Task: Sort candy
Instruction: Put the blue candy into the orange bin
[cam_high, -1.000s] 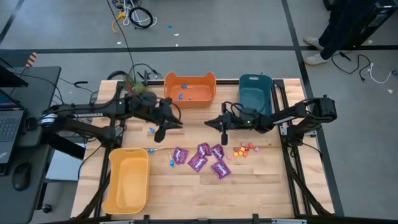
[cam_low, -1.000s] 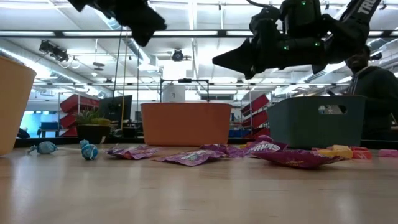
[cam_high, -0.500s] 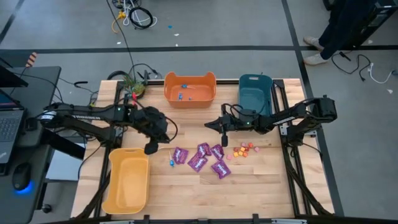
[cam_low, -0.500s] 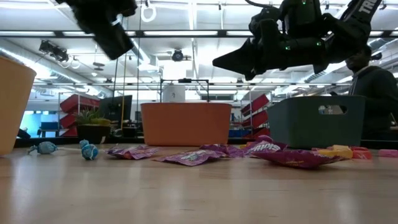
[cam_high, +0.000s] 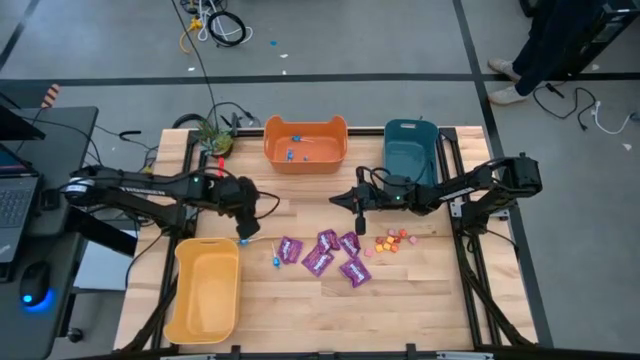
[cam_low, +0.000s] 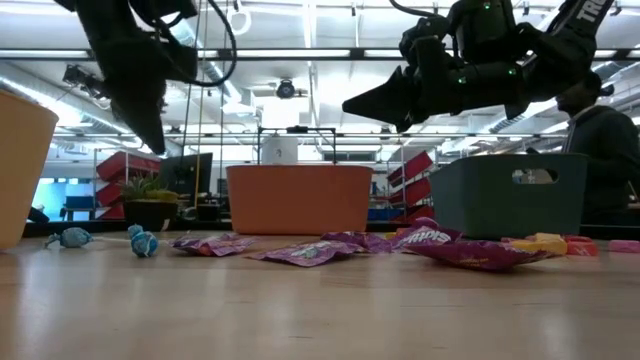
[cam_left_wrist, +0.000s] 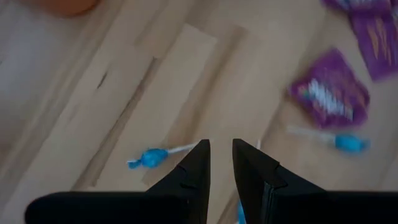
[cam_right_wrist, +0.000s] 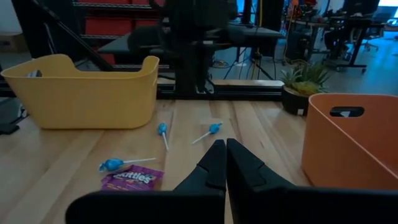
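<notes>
Seen from above, left gripper (cam_high: 243, 232) hangs over the table (cam_high: 400, 300) between the orange bin (cam_high: 305, 143) and the yellow bin (cam_high: 206, 290), just beside the yellow bin's far rim. Lollipops (cam_high: 275, 258) lie loose next to it; a few more sit inside the orange bin. Purple packets (cam_high: 330, 255) cluster mid-table, small orange/pink pieces (cam_high: 393, 240) to their right. Right gripper (cam_high: 361, 214) is held in front of the teal bin (cam_high: 410, 150), near the packets and pieces.

Low view: left gripper (cam_low: 150, 125) points down, well above the wood, over two lollipops (cam_low: 143, 242). Right gripper (cam_low: 362, 102) hangs high, tilted, nothing in it. Packets (cam_low: 455, 250) spread in front of the orange bin (cam_low: 300, 198) and teal bin (cam_low: 510, 190).

Left wrist: fingers (cam_left_wrist: 196, 168) stand slightly apart, empty, a narrow gap between them. One lollipop (cam_left_wrist: 151, 157) lies just beside the tips, another (cam_left_wrist: 345, 142) farther off by a purple packet (cam_left_wrist: 329, 96).

Right wrist: fingers (cam_right_wrist: 214, 163) pressed together, holding nothing. Beyond them three lollipops (cam_right_wrist: 163, 130), a packet (cam_right_wrist: 132, 180), the yellow bin (cam_right_wrist: 81, 93) and the orange bin's wall (cam_right_wrist: 351, 140).
</notes>
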